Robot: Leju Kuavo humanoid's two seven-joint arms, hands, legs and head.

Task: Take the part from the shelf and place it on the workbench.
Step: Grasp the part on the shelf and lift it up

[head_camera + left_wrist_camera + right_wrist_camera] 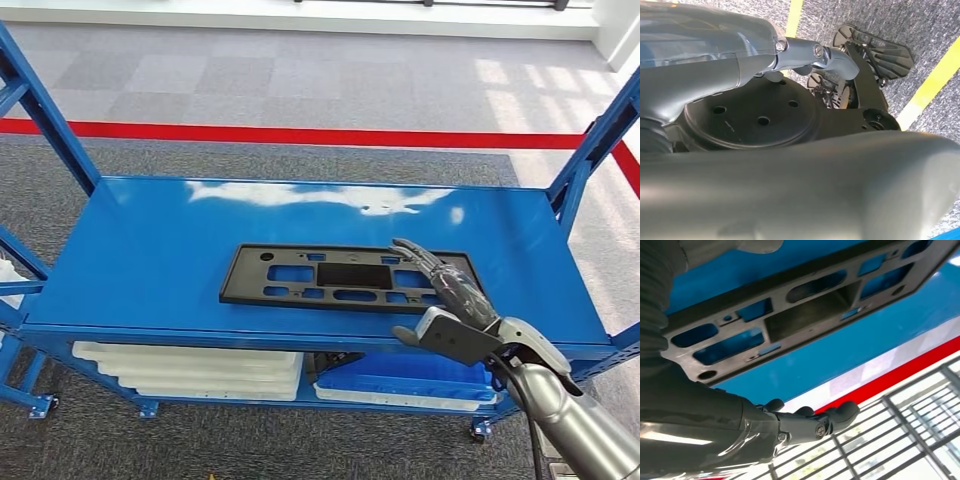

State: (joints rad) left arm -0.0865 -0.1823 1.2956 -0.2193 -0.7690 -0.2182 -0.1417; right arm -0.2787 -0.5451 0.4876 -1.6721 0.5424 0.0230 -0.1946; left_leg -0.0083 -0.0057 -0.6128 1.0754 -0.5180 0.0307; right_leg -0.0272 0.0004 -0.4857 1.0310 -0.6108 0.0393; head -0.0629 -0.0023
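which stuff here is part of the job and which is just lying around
Part of the job:
- black part, flat on the shelf top
- blue shelf
- right hand, fingers stretched over the part's right end

Just lying around:
- white trays on the lower level
- blue bin on the lower level
- red floor line

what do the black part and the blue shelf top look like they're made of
Black part: likely moulded plastic, matte, with crisp cut-out slots and no glare. Blue shelf top: probably painted sheet metal, glossy, since it mirrors bright window light.
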